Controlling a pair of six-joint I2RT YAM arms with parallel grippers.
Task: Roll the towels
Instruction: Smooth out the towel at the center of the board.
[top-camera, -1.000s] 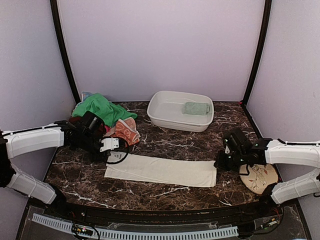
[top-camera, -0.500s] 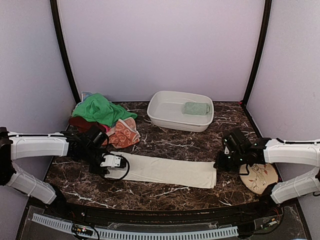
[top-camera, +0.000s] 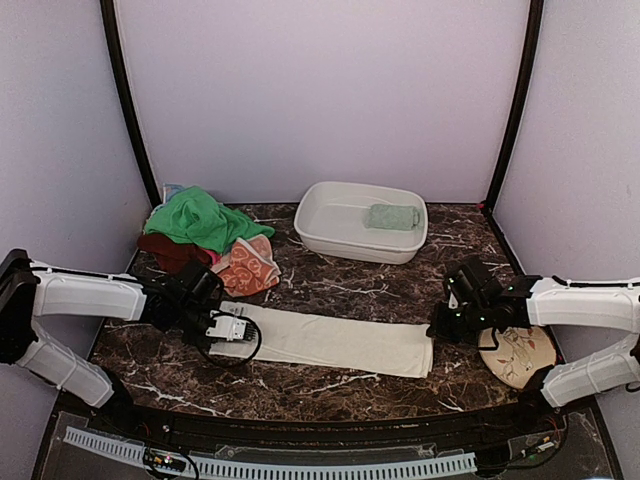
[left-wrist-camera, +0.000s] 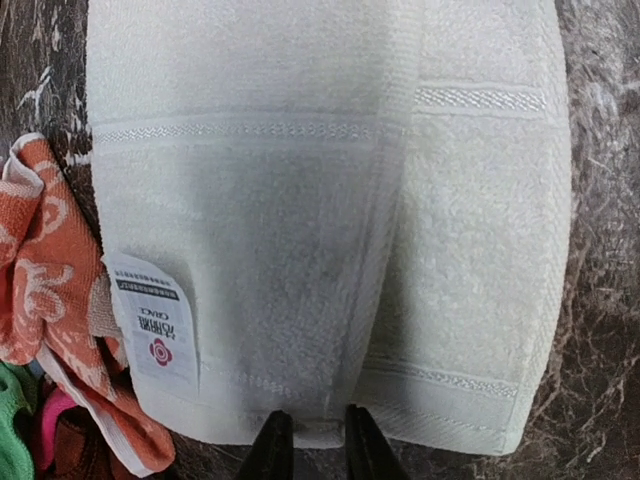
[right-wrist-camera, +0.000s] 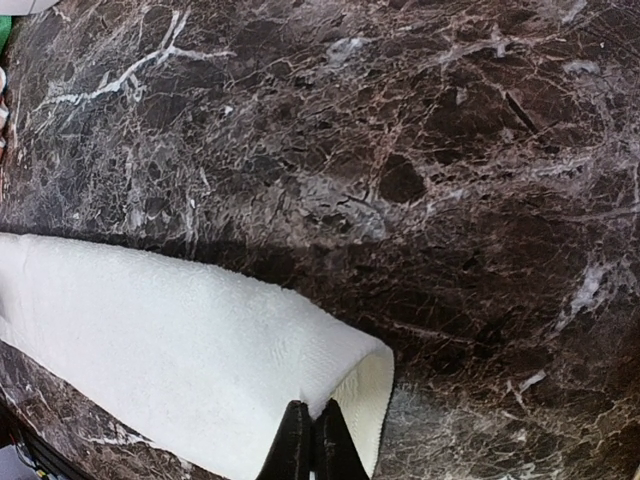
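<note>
The cream-white towel (top-camera: 325, 340) is laid flat in front of the basin (top-camera: 310, 235), folded into a long strip but not yet rolled. Left of the basin, the green towel (top-camera: 195, 218) and the orange towel (top-camera: 250, 265) are heaped unrolled. Inside the basin a sage-green towel (top-camera: 392, 216) is seen, apparently rolled already, so most of the task is judged to remain. The strip's end away from the heap is pinched by the right gripper (right-wrist-camera: 310, 445), its fingers pressed together. The strip's other hem is straddled by the left gripper (left-wrist-camera: 310, 445), but whether it is gripped cannot be told.
</note>
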